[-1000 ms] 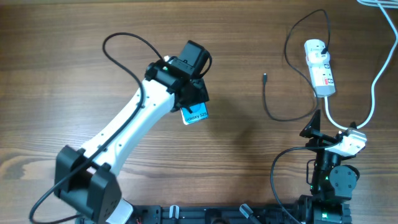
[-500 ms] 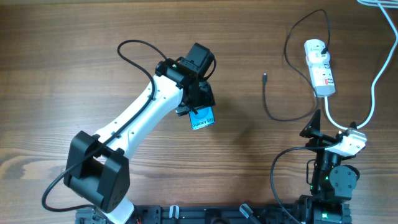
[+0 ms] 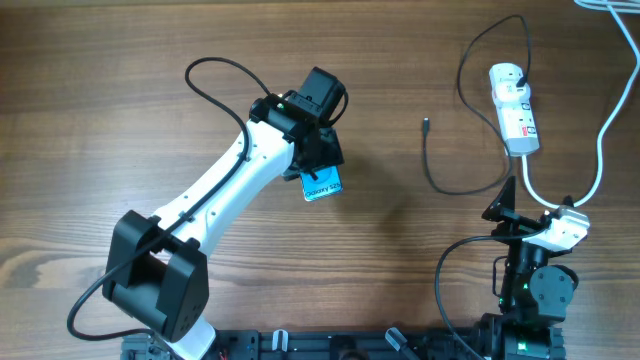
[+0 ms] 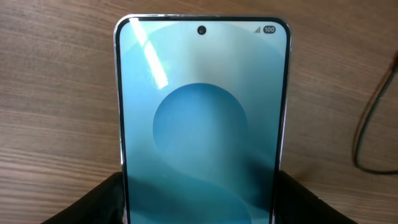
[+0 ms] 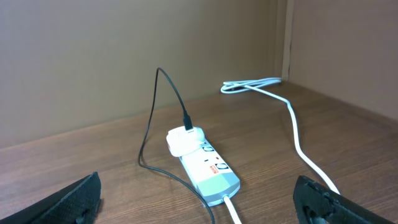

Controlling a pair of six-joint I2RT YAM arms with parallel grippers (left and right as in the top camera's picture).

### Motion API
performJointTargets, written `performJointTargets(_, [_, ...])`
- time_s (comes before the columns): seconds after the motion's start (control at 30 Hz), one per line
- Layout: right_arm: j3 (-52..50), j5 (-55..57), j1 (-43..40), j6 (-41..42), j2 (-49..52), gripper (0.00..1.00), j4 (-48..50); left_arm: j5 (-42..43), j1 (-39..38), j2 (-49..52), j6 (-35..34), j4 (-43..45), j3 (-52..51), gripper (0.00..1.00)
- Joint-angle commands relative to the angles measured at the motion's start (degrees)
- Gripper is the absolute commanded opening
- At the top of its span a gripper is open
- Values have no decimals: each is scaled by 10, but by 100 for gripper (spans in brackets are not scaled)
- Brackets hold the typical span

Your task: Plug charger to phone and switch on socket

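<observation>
Since last second: phone [image 4: 202, 112], clamped in left gripper [image 3: 316, 162], carried right toward charger tip [image 3: 425, 124]; two still well apart. Facing socket [image 3: 514, 110], right gripper [image 3: 503, 207] parked wide open. Plugging not yet begun.

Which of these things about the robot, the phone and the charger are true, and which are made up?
1. The left fingers hold the phone. True.
2. The charger is plugged into the phone. False: its plug tip lies on the table, apart from the phone.
3. The right fingers are open and hold nothing. True.
4. The phone's screen is black. False: it shows a cyan-blue picture.
5. The charger's other end sits in the socket. True.
</observation>
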Motion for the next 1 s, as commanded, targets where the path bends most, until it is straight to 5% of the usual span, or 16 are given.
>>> performJointTargets(0.0, [-1,-10,-2,-8,1,100,3,-12,-2,4,7,36,15,33])
performJointTargets(0.23, [0,-10,-2,-8,1,100,3,-68,-1,37,14,64,15,35])
performJointTargets(0.33, [0,-10,-2,-8,1,100,3,-111,0,53,68,70,15,35])
performJointTargets(0.97, [-1,-10,-2,-8,1,100,3,-73,3,66,144,45,15,36])
